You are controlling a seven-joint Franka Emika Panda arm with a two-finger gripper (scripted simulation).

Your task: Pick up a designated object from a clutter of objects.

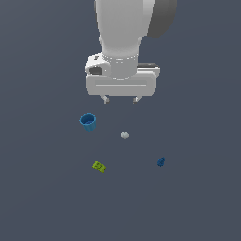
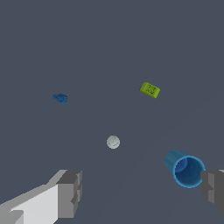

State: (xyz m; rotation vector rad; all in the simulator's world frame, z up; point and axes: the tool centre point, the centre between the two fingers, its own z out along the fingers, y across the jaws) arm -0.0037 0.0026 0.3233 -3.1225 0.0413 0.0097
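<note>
the cup (image 1: 88, 121) stands upright on the floor (image 1: 42, 188), its mouth open upward. the wrist view looks down into the cup (image 2: 185, 169): only a darker blue inside wall and bottom show, and nothing lies in it.

the floor is a flat, plain dark grey-blue plane that fills both views; no walls, edges or furniture show. four small things lie scattered on it, all well apart from one another.

the ball (image 1: 124, 135), grey-white, sits near the middle, between the cup and the piece. the block (image 1: 99, 166), lime green and lying flat, is toward the viewer from the cup, its long side running slantwise.

the piece (image 1: 160, 162), tiny, dark blue and knobbly, lies on the floor at the exterior view's right, the far side of the ball from the cup, and clear of the arm. in the wrist view the piece (image 2: 60, 98) looks slightly elongated, but it is too small to tell which way it points.

the gripper (image 1: 121, 100) hangs above the floor, pointing down, behind the ball and cup in the exterior view. its fingers (image 2: 70, 192) are spread wide with nothing between them.
</note>
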